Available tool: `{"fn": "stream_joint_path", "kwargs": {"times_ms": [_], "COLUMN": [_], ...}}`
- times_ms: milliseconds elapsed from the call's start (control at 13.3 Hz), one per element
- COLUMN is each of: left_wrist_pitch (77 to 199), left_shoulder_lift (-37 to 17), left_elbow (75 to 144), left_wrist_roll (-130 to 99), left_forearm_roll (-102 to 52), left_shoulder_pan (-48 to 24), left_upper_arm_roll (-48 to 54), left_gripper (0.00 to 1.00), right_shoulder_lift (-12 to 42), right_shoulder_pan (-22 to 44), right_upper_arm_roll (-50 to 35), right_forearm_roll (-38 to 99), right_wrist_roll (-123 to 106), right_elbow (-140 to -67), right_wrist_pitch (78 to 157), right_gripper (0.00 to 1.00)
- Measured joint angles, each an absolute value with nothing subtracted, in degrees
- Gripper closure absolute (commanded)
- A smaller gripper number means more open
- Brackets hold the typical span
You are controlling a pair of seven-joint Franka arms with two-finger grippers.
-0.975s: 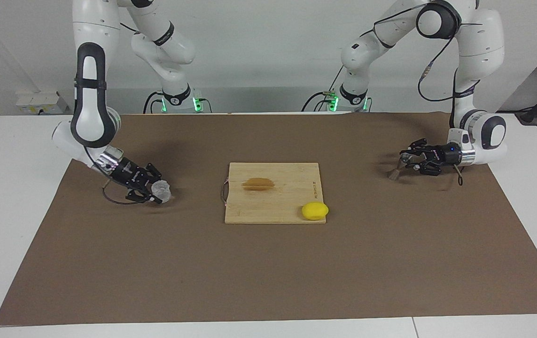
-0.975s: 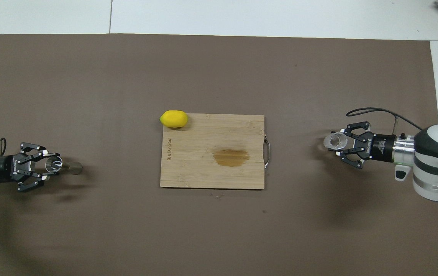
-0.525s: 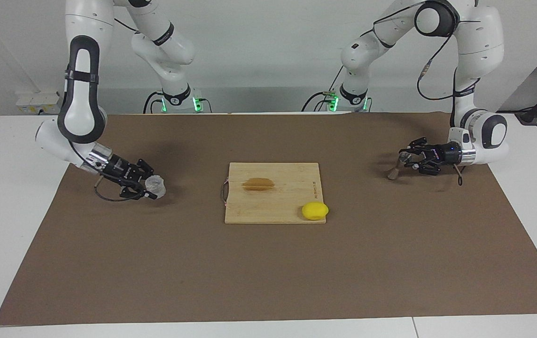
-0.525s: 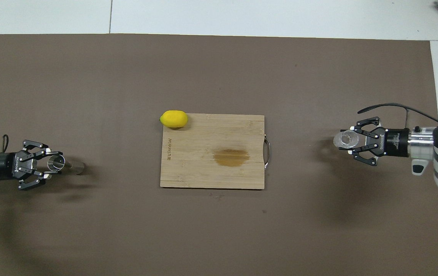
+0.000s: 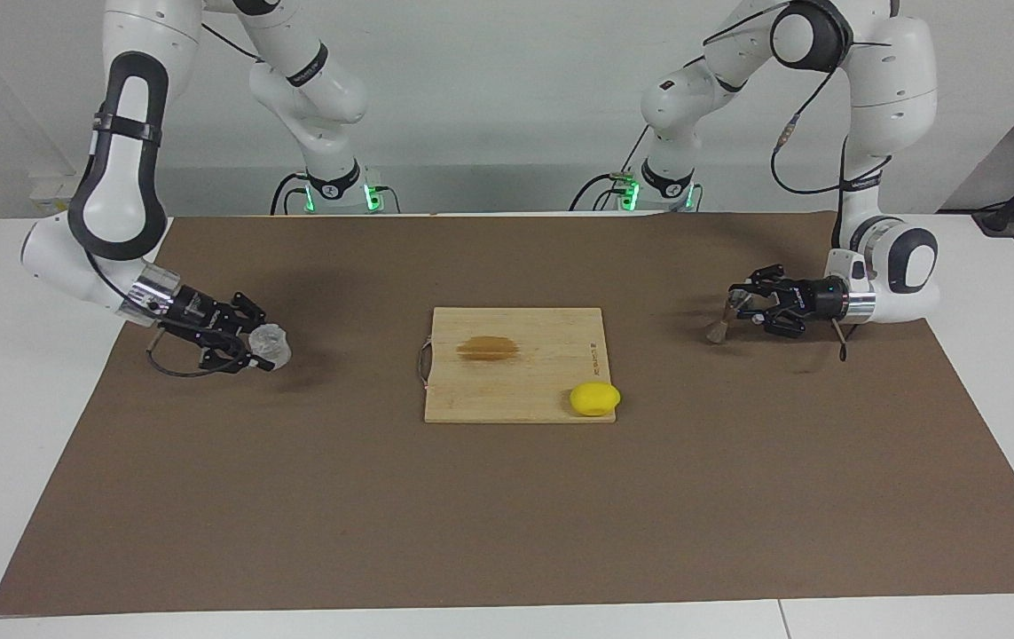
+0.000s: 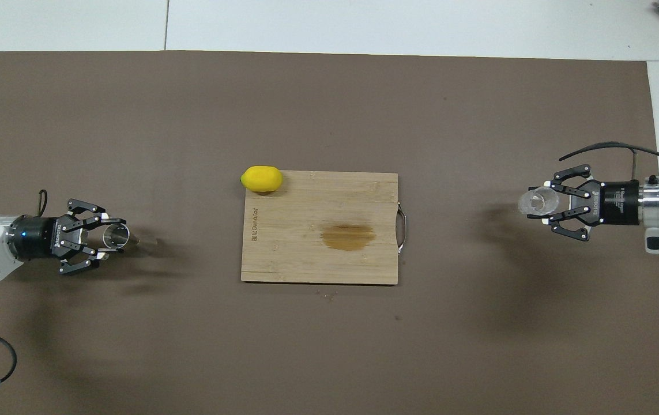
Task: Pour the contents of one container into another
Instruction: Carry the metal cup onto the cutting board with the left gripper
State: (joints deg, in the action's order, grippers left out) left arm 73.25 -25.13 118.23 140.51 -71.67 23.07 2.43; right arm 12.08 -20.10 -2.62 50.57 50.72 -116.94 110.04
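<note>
Two views. Facing, we see our right gripper [image 5: 258,348] clamped on the ridged clear plastic cup [image 5: 271,345], raised over the brown mat [image 5: 507,515] at its arm's end of the bench; our left gripper [image 5: 737,306] is clamped on the hourglass metal jigger [image 5: 722,321], tilted.

Overhead, the jigger's round mouth gleams; a smooth yellow lemon [image 6: 261,178] rests at the stained wooden board [image 6: 317,253].
</note>
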Motion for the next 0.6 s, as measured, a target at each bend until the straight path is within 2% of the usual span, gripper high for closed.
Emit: {"fn": "stream_joint_path", "kwargs": {"times_ms": [600], "left_wrist_pitch": [84.3], "left_shoulder_lift": [-18.7], "left_elbow": [127.9], "left_wrist_roll": [140.4], "left_forearm_roll": [-86.8], "left_shoulder_pan": [8.2], "left_upper_arm_roll": [2.6], "left_gripper": [1.0], "right_shoulder_lift": [12.5], "right_shoulder_pan": [-20.1], "right_upper_arm_roll": [-2.7], "right_forearm_roll": [50.5], "right_wrist_roll": [50.8], "right_elbow": [-116.8], "right_wrist_pitch": [110.0], "right_gripper": [0.94]}}
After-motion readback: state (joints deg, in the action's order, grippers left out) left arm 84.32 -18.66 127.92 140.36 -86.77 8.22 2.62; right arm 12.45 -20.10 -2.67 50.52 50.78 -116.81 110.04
